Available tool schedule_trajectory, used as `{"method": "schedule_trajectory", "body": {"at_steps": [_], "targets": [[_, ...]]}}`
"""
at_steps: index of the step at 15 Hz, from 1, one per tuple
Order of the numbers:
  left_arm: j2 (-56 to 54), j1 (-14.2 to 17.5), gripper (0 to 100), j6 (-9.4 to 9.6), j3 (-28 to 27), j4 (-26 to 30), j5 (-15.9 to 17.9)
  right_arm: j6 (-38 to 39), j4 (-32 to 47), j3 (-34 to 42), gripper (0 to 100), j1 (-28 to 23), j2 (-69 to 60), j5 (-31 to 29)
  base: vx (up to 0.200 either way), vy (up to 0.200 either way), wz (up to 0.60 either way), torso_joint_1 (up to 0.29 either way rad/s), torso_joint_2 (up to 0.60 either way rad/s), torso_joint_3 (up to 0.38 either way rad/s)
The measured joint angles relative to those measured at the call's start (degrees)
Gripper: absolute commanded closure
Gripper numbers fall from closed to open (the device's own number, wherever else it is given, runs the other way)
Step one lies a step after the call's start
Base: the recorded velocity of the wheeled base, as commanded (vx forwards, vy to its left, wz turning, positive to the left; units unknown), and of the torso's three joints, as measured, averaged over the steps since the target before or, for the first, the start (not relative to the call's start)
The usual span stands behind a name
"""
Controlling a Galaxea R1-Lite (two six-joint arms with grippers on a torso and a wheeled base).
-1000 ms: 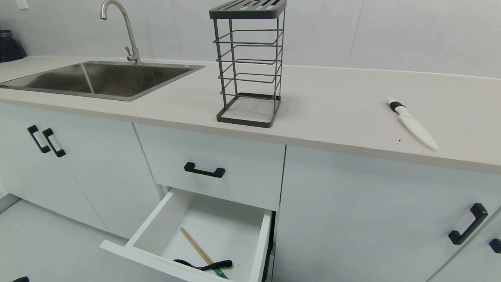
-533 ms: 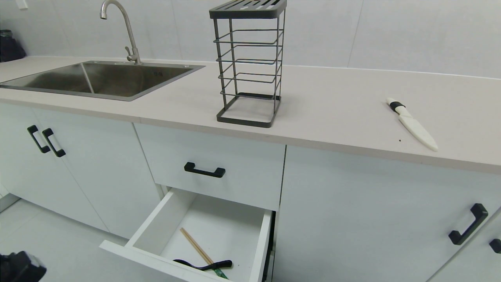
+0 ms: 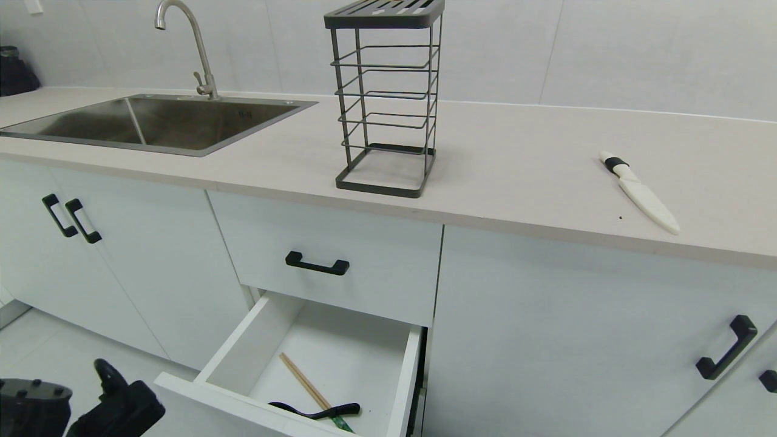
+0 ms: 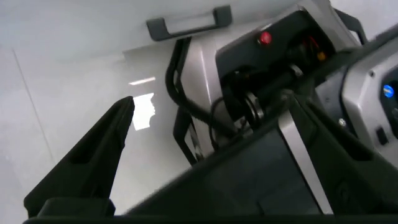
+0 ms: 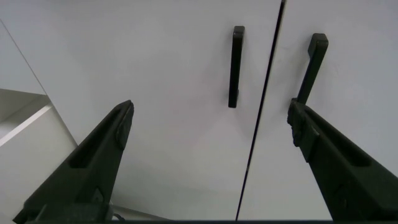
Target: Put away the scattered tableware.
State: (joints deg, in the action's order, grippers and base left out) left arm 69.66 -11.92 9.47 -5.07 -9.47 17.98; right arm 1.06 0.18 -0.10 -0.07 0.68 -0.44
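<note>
Over the last second my left gripper came down into the lower left of the head view, and it hung low, just beside the front corner of the open drawer. Its fingers were spread wide with nothing between them. My right gripper was spread too and empty, facing two cabinet doors and their black handles. The knife lay flat on the counter, well to the right of the wire rack. The chopsticks lay inside the drawer.
</note>
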Motion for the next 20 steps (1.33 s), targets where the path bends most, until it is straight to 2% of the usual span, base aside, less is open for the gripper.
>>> {"method": "schedule_trajectory", "body": {"at_steps": [3,5,8,12,18,20], "targets": [[10.3,-0.1,0,-0.34,1.3,-10.9,-0.9,0.0,0.0,0.0,0,0.0,0.0,0.0,0.000,0.000,0.00,0.000,0.00,0.000],[16.0,0.0,0,-0.39,2.2,-14.9,-1.1,0.0,0.0,0.0,0,0.0,0.0,0.0,0.000,0.000,0.00,0.000,0.00,0.000],[23.0,0.2,0,-0.89,1.9,-23.8,-1.2,0.0,0.0,0.0,0,0.0,0.0,0.0,0.000,0.000,0.00,0.000,0.00,0.000],[29.1,0.2,0,-1.90,-0.3,-26.4,-1.0,0.0,0.0,0.0,0,0.0,0.0,0.0,0.000,0.000,0.00,0.000,0.00,0.000],[34.7,-0.1,0,-2.04,-4.9,-28.7,-0.9,0.0,0.0,0.0,0,0.0,0.1,0.0,0.000,0.000,0.00,0.000,0.00,0.000],[36.8,-0.1,0,-2.88,-6.3,-30.3,-0.9,0.0,0.0,0.0,0,0.0,0.1,0.0,0.000,0.000,0.00,0.000,0.00,0.000]]}}
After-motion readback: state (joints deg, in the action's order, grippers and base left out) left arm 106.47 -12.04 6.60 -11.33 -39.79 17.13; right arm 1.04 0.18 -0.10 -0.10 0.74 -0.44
